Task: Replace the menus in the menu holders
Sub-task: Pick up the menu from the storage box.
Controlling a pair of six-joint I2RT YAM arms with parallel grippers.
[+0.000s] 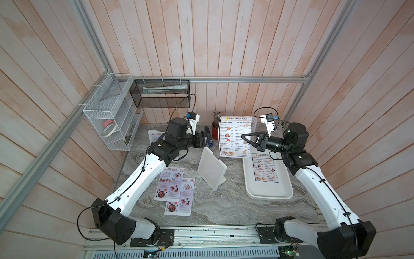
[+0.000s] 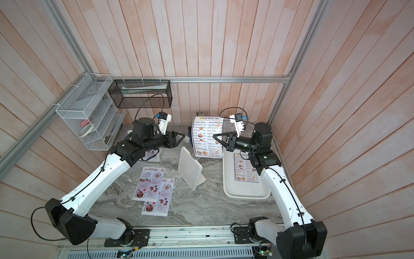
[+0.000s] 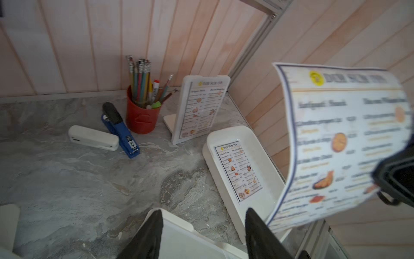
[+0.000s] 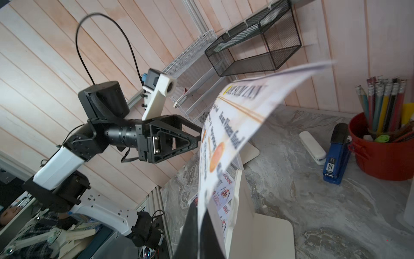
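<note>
Dim Sum Inn menu (image 1: 235, 136) was held aloft, right hand (image 1: 243, 135) clamped on its edge.
Left hand (image 3: 203, 212) had jaws apart, holding nothing, just over the white menu holder (image 1: 211, 171).

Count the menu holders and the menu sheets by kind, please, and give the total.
Menu holders: 3
Dim Sum Inn menus: 3 (in the right gripper, in the white tray, in a holder)
Special Menu sheets: 3 (two on the table, one in a holder)
Total: 9
</note>
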